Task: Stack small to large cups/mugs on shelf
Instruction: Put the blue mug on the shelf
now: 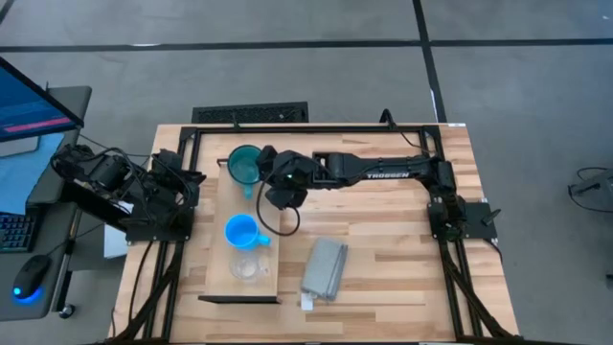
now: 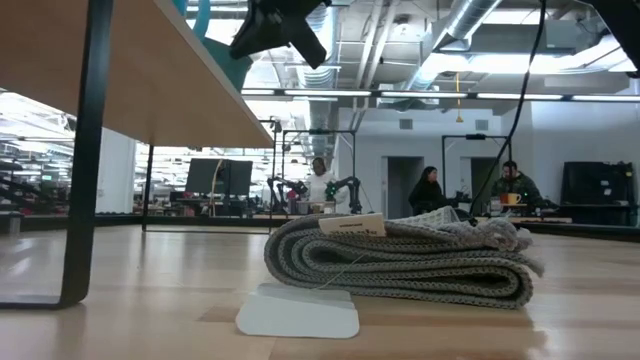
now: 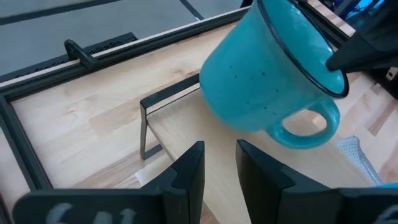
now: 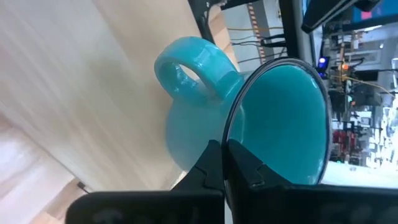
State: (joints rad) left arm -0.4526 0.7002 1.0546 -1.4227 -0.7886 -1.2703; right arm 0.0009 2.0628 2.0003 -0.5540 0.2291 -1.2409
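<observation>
— While pinching the rim of the teal mug (image 4: 249, 112), where sits the right gripper (image 1: 269, 178)?
— Over the far end of the shelf (image 1: 218, 278), fingers (image 4: 211, 163) pressed onto the rim, one inside, one outside. Mug tilted, handle out to the side; cannot tell whether touching the board.
— And the other cups?
— On the shelf: blue mug (image 1: 240, 231) mid-board, clear cup (image 1: 247, 267) just beside it toward the near end.
— Left gripper (image 3: 219, 158)?
— Parked at the table's left edge, aimed at the teal mug, fingers (image 3: 189, 171) slightly apart, holding nothing.
— Anything else?
— Folded grey cloth (image 1: 324, 268) on the table (image 1: 402, 259), right of the shelf. People at desks far behind.
</observation>
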